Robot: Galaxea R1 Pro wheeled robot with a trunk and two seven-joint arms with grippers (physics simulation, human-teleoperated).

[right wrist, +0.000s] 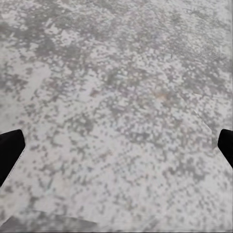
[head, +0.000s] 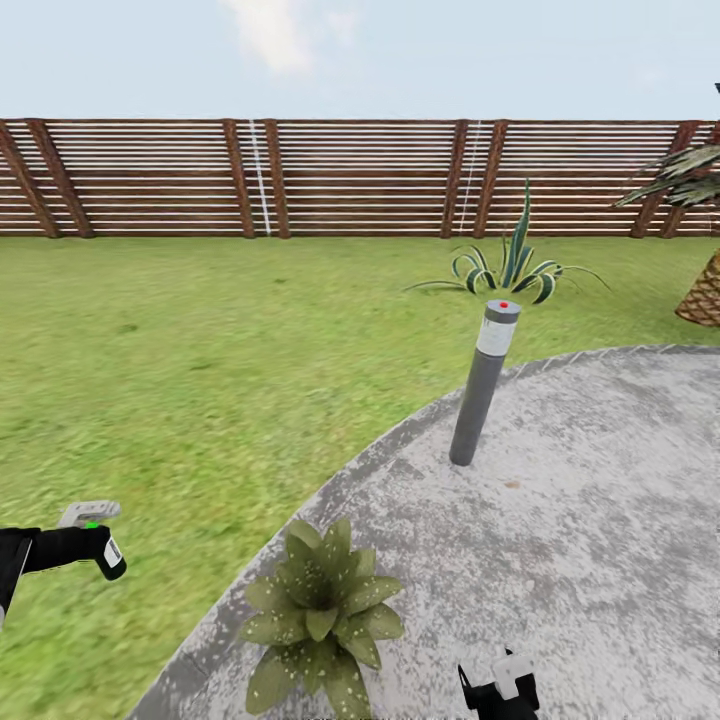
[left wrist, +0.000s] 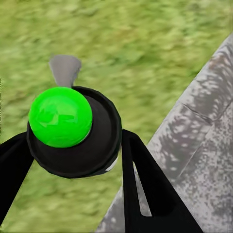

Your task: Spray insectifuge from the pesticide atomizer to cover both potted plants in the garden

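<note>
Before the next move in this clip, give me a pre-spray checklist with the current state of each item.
1. Pesticide atomizer held in left gripper: ok, jaws close on both sides of its dark body.
2. Potted plant within view: ok, on the paved patio edge, near the robot.
3. Nozzle aimed at the plant: not ok; in the head view the atomizer sits over the lawn, off to the plant's left.
4. Second potted plant located: cannot tell.
5. Right gripper free: ok, jaws apart over paving.

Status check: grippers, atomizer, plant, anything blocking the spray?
Left gripper shut on pesticide atomizer, over the lawn. Right gripper open, empty, above the patio. Potted plant at patio edge; nothing between.
</note>
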